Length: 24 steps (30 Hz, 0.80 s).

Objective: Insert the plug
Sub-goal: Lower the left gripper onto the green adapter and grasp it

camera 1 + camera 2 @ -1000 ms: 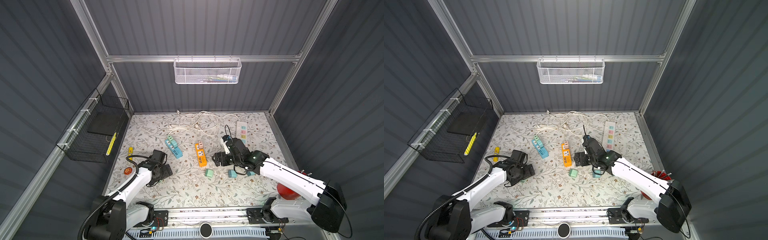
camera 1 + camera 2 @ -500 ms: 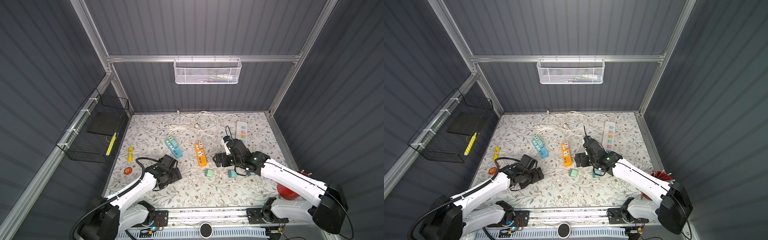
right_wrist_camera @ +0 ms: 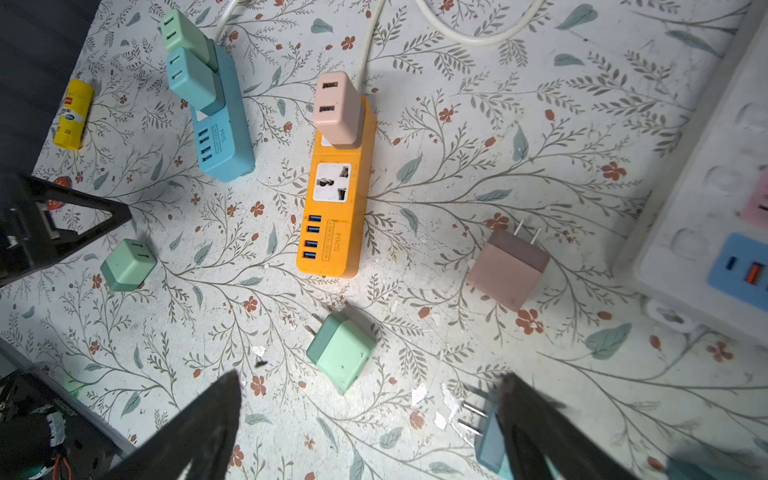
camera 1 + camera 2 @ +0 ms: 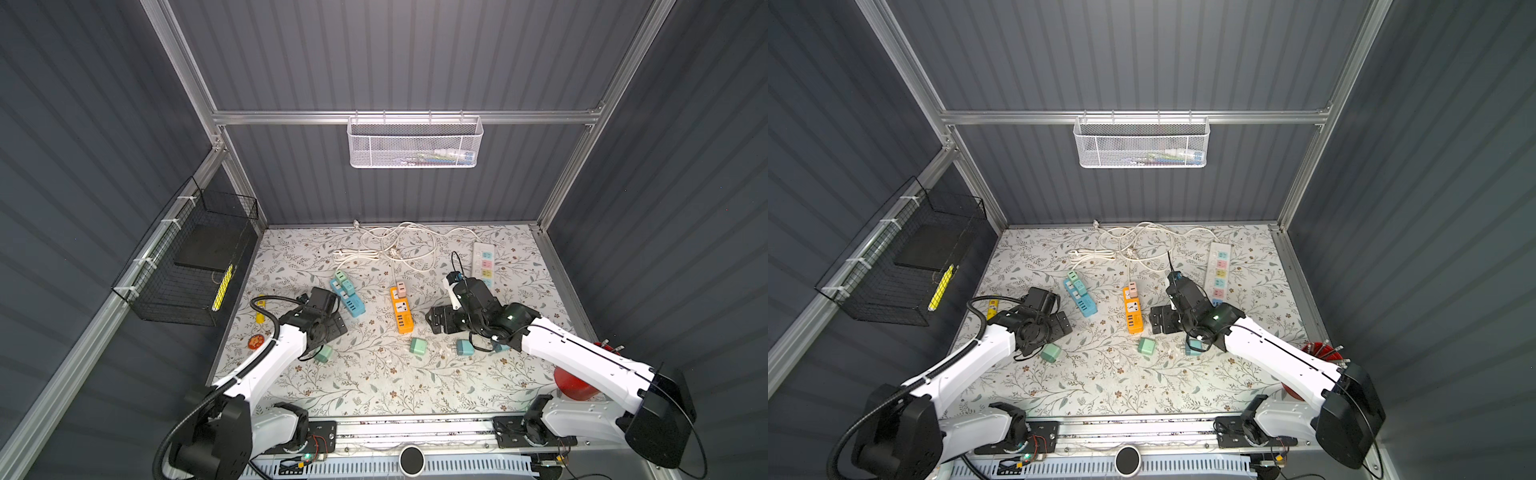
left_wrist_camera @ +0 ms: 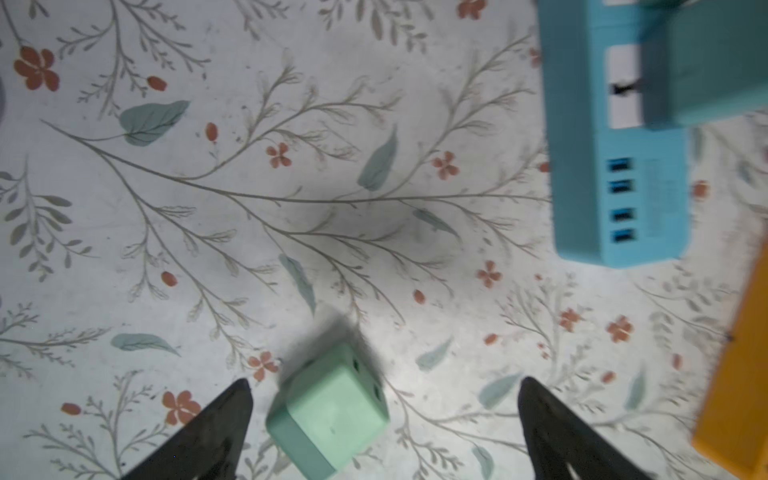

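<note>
The left gripper [image 5: 385,381] gapes wide over a mint plug [image 5: 332,411]. In a top view, the orange strip [image 4: 401,311] lies at nine o'clock of the equally wide right gripper [image 3: 369,376].

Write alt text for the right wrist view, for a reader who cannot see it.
An orange power strip lies on a floral mat, a pink adapter plugged in and one socket free. Nearby lie a mint plug, a pink plug, and a blue plug partly hidden by one of the open jaws.
</note>
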{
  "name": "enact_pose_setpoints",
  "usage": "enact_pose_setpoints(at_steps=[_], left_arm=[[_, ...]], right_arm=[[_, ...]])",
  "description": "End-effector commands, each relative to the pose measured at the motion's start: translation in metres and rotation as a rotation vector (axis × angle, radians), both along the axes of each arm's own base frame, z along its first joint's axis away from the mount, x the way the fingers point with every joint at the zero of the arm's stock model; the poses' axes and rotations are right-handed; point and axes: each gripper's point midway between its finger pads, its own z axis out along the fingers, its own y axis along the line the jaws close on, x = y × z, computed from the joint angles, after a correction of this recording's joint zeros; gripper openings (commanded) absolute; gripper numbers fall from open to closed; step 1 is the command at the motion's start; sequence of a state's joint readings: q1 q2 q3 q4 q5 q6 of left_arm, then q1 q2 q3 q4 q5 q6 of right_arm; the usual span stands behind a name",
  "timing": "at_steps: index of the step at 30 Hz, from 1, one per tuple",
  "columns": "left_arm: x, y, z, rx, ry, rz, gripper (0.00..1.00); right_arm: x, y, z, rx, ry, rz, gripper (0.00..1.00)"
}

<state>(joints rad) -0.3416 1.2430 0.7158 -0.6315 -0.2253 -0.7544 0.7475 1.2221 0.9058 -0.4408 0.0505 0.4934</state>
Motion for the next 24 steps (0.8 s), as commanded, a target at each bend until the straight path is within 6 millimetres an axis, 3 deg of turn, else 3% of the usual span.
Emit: enact_pose_setpoints(at_steps=[1,4,11,17,24], left_arm=[[0.0,0.001,-0.009,0.04,0.033,-0.074,1.0],[0.0,-0.001,-0.012,0.03,0.025,-0.086,1.0],[-0.025,-0.023,-0.028,-0.113,0.06,-0.081,0.95],[-0.034,-0.042,-0.013,-0.083,0.032,-0.102,0.93],[-0.052,-0.011,-0.027,0.09,0.13,-0.057,0.93]], right_arm=[[-0.004,-0.008,-0.004,-0.019,0.004,-0.021,0.98],[-0.007,-0.011,-0.008,-0.022,0.012,-0.026,0.98],[-0.006,-0.005,-0.011,0.005,0.02,-0.026,0.99],[-0.002,0.003,-0.01,0.015,0.026,-0.008,0.99],[-0.003,0.006,-0.01,0.021,0.03,0.011,0.99]])
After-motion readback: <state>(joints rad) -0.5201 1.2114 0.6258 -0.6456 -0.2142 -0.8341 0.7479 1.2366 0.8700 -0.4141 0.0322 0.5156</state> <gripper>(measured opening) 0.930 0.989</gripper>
